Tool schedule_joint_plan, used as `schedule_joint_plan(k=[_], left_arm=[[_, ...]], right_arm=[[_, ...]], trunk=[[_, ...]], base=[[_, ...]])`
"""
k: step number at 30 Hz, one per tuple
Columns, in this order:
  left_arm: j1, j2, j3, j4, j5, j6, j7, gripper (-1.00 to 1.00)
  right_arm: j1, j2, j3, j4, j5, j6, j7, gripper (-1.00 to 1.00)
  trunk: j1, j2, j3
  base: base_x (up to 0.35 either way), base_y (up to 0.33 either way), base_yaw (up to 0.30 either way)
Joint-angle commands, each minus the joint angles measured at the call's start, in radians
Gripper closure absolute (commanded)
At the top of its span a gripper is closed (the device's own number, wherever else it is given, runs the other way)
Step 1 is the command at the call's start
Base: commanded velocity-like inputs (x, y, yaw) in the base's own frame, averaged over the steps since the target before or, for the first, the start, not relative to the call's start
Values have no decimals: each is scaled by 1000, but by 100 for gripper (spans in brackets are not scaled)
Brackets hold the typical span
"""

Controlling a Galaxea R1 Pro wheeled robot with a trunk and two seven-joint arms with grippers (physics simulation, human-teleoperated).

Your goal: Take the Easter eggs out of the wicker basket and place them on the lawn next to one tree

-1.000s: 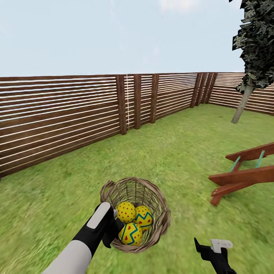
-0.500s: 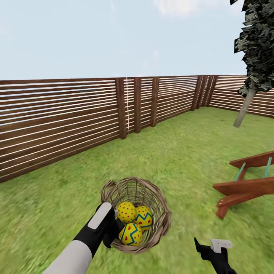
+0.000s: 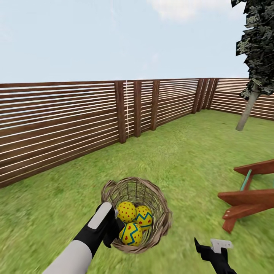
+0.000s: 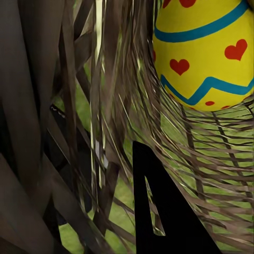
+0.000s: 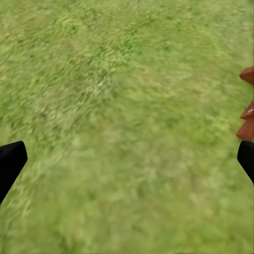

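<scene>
Grass runs out to a brown slatted fence [image 3: 57,121] under a pale sky, and the lawn [image 3: 179,152] is bare apart from a red-brown wooden frame [image 3: 247,198] off to the right. A tree [image 3: 249,102] with a pale straight trunk and dark blocky leaves stands well beyond it, by the far fence.

Down near the robot sits the wicker basket [image 3: 161,213], round and open-weave, with all three eggs [image 3: 133,222] inside: a dotted one at the back, two with blue zigzags beside and in front of it, all touching. None is out yet, so the task looks barely begun.

The left gripper [image 3: 111,232] is at the basket's near rim, one finger inside and one outside, with the eggs just past the fingertips. From the left wrist, wicker strands crowd close and one dark finger [image 4: 164,211] juts forward, with a heart-and-zigzag egg [image 4: 206,53] ahead of it in plain view inside the basket. I cannot tell how far the fingers are spread, or whether they pinch the rim. Being set on the wall and not over the eggs suggests a hold on the basket itself, perhaps to carry it whole.

The right gripper [image 3: 213,247] hangs over grass, fingers [image 5: 10,166] wide apart with nothing between them, probably kept free as a spare.
</scene>
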Motion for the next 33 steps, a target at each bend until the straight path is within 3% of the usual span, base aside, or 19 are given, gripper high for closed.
schedule_joint_plan(k=[1,22,26,33], left_arm=[[-1,0,-2,-1,4,6,5,100],[-1,0,-4,-3,4,6,5,100],[-1,0,-28,-3,5,7,4,100],[-1,0,-31,-4,8,8,3,100]], right_arm=[[-1,1,-4,0,5,-3,7,-100],[-1,2,-4,0,5,-3,7,-100],[-1,2,-4,0,4,-3,7,-100],[-1,1,-4,-1,4,-3,7,-100]], trunk=[[1,-2,-2],[1,-2,-2],[1,-2,-2],[1,-2,-2]], base=[[324,0,0],[324,0,0],[329,0,0],[332,0,0]])
